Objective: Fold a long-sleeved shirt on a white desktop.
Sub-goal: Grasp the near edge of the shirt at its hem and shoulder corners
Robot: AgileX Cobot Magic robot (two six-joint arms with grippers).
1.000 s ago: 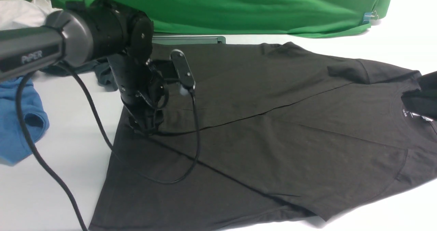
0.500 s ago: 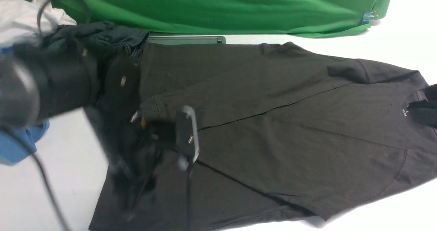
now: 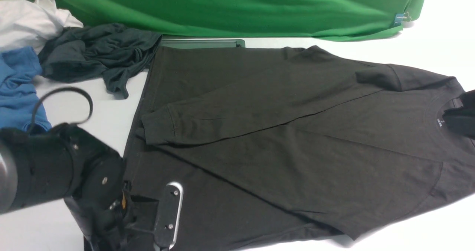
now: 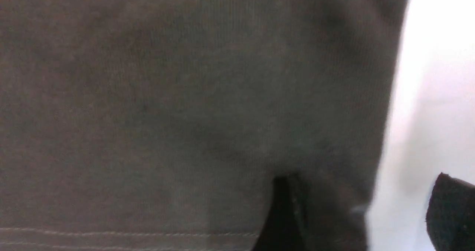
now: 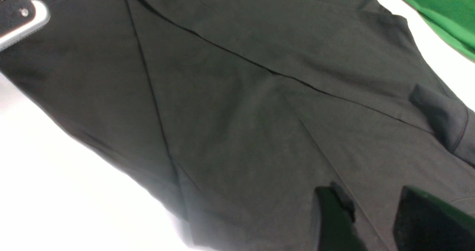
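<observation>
A: Start off the hem (image 3: pixel 133 158) end. What lies there?

B: A blue shirt (image 3: pixel 16 87) and a slate-grey garment (image 3: pixel 96 54), heaped just beyond the hem of the long-sleeved shirt (image 3: pixel 297 150). The grey one's tail reaches the hem's far corner. Whether it touches, I can't tell.

A: And the shirt itself?

B: Spread flat on the white desktop (image 3: pixel 426 46), with one sleeve (image 3: pixel 241 110) laid across the body and its cuff (image 3: pixel 157 126) near the hem.

A: The left gripper (image 4: pixel 363 176)?

B: Low at the hem's near corner. Its fingers (image 4: pixel 285 214) stand wide, one over the cloth and the other over bare desktop, with nothing pinched.

A: What could go wrong there?

B: Closing that close to the edge, I'd expect a thin bite that slips, or one that catches a single layer. A pull would then drag the crossed sleeve out of line. The arm's cable loop (image 3: pixel 63 102) hangs beside the hem and might snag the grey garment.

A: The collar end?

B: The right gripper (image 5: pixel 369 189) sits over the neckline (image 3: pixel 432 111), by the white label (image 3: pixel 441 121). Its fingers (image 5: pixel 334 221) are partway apart with cloth showing between them, and I can't see anything held.

A: Risk there?

B: If only one end lifts, the shirt skews and the fold goes crooked.
</observation>
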